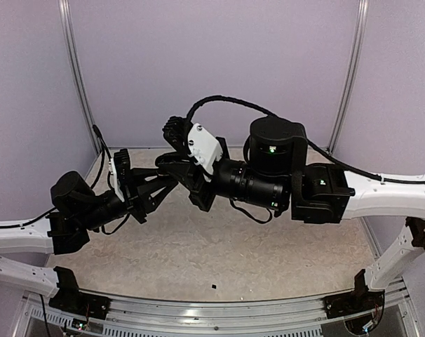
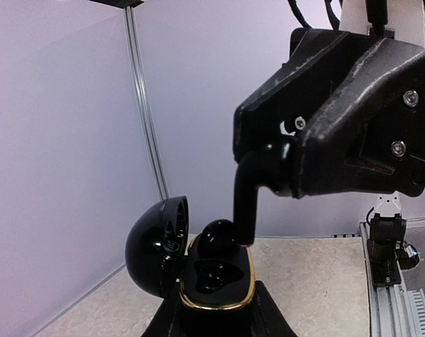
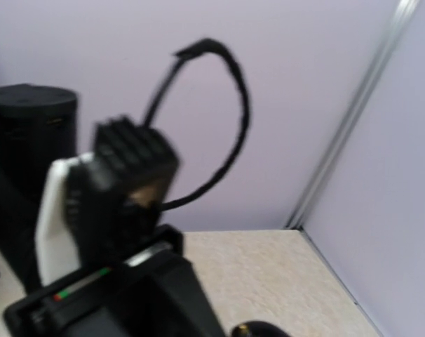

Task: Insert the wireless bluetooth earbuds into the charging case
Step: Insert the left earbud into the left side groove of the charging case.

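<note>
In the left wrist view my left gripper (image 2: 216, 312) is shut on the black charging case (image 2: 216, 284), which has a gold rim, and holds it upright. Its lid (image 2: 156, 242) stands open to the left. One black earbud (image 2: 216, 239) sits in the far slot; the near slot is empty. My right gripper (image 2: 289, 168) is shut on a second black earbud (image 2: 246, 203). Its stem points down, just above the case's far right edge. From the top the two grippers, left (image 1: 156, 188) and right (image 1: 172, 163), meet above the table. The right wrist view is blurred.
The table top (image 1: 219, 246) is tan stone-patterned, with lilac walls and metal corner posts (image 1: 76, 63) around it. A metal rail (image 2: 395, 295) runs along the table's front edge. A tiny dark speck (image 1: 214, 287) lies near the front. The right arm's cable (image 1: 233, 104) loops above.
</note>
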